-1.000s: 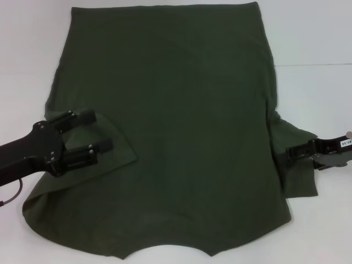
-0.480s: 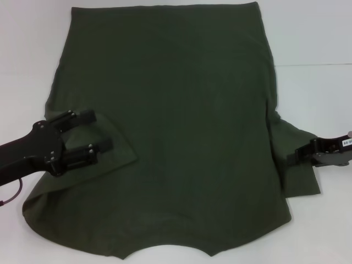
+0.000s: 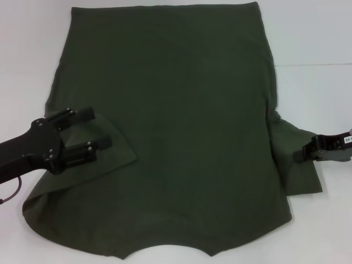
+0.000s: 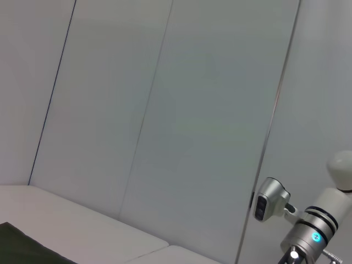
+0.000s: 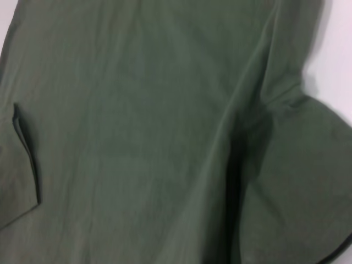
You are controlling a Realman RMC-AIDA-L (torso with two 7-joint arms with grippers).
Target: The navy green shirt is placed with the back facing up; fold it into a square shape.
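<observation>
Left end effector (image 3: 94, 129) spread over shirt (image 3: 181, 110) sleeve

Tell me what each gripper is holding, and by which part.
Left gripper: open above the shirt's folded-in left sleeve, holding nothing. Right gripper: holding the shirt by the right sleeve.
</observation>
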